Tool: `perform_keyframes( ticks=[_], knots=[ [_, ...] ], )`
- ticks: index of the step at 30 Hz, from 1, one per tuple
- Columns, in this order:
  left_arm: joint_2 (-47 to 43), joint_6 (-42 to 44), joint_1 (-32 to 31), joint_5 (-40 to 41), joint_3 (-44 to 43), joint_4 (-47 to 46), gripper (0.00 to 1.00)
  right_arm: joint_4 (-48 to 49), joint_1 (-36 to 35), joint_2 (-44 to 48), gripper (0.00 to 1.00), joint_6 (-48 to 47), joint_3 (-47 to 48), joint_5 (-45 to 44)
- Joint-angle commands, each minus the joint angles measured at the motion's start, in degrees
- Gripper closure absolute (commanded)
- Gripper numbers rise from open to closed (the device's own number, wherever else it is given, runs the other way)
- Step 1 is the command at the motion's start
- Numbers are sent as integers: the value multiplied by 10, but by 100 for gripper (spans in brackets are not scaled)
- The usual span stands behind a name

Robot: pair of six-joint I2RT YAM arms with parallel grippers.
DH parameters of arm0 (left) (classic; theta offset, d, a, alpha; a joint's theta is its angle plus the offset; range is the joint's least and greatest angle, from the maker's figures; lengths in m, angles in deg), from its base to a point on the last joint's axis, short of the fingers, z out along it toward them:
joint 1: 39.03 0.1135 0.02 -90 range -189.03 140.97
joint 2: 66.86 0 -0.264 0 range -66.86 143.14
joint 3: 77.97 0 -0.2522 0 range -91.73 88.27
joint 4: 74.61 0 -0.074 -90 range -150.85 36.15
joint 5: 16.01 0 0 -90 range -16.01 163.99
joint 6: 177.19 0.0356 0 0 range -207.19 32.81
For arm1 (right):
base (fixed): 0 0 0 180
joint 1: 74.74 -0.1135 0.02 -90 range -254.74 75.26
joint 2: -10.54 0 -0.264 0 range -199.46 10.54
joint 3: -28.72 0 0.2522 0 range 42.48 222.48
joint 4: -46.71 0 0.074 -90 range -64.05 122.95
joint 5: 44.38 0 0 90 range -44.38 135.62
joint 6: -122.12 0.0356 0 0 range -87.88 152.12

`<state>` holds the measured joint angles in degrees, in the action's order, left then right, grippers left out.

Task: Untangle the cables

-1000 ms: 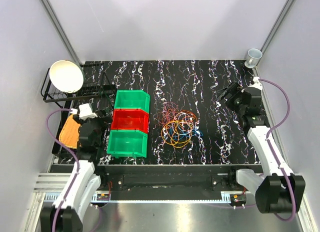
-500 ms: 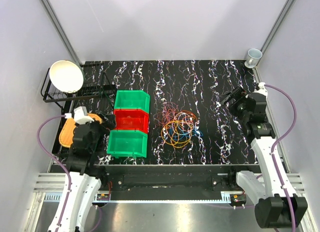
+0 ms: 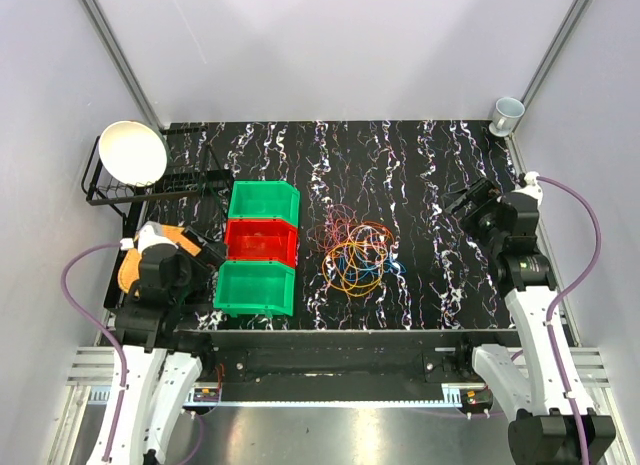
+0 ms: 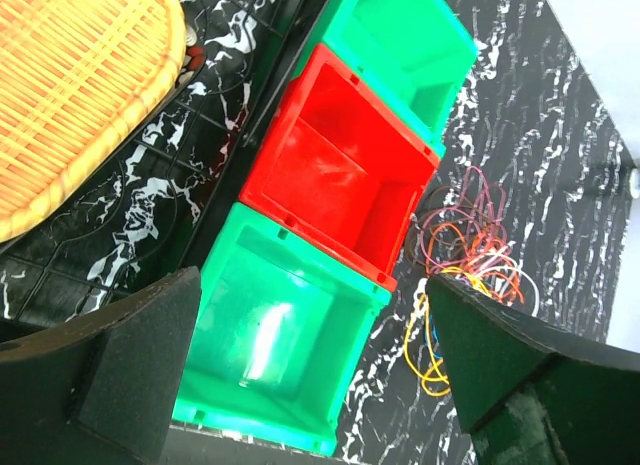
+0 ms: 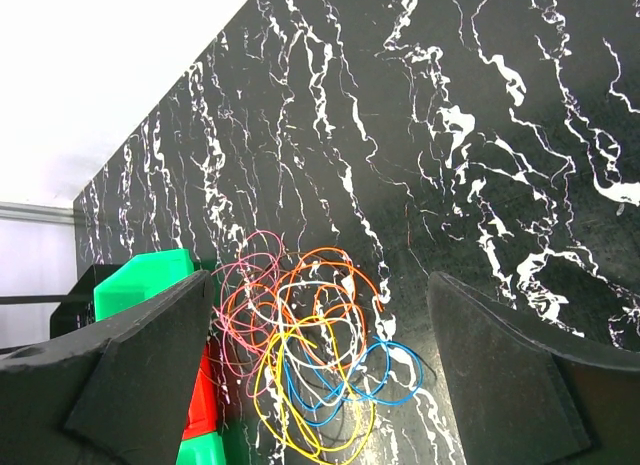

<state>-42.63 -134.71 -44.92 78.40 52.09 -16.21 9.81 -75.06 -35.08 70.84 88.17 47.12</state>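
Glossy moulded-plastic bins (image 4: 340,185); woven wicker basket (image 4: 75,85); smooth, faintly sheened black, white-veined table (image 5: 450,185); thin, smooth plastic-sheathed cables (image 5: 305,345).

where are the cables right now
In the top view the cables lie tangled near the middle of the table, just right of the red bin.

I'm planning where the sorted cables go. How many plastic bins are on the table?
3, in a row left of the cables: far green bin, middle red bin, near green bin. None looks hidden.
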Motion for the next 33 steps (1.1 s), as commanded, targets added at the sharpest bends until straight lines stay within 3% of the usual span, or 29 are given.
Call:
perform_keyframes(
  ticks=[1, 4, 7, 9, 11, 14, 15, 18, 27, 31, 33],
  knots=[
    [14, 26, 2, -23, -61, 19, 1, 3, -2, -24, 8, 14, 26, 10],
    [46, 76, 1, -112, -75, -17, 1, 4, -3, -35, 10, 22, 27, 22],
    [92, 98, -11, -136, -95, -22, 2, 11, -12, -33, 10, 34, 21, 23],
    [114, 103, -41, -126, -105, -27, 9, 14, -21, -35, 10, 36, 21, 22],
    [138, 101, -76, -100, -112, -35, 15, 15, -42, -40, 10, 39, 20, 10],
    [183, 90, -198, -5, -140, -44, 16, 16, -85, -43, 10, 43, 18, -28],
    [200, 87, -266, 23, -158, -45, 17, 16, -95, -44, 10, 43, 19, -36],
    [273, 89, -342, 98, -186, -64, 20, 16, -119, -52, 10, 41, 20, -54],
    [476, 170, -380, 123, -257, -133, 14, 15, -124, -49, 10, 24, 3, -61],
    [562, 188, -381, 94, -284, -142, 15, 24, -123, -57, 10, 7, -2, -46],
    [584, 185, -381, 82, -290, -159, 21, 28, -124, -61, 10, -3, -2, -37]
  ],
)
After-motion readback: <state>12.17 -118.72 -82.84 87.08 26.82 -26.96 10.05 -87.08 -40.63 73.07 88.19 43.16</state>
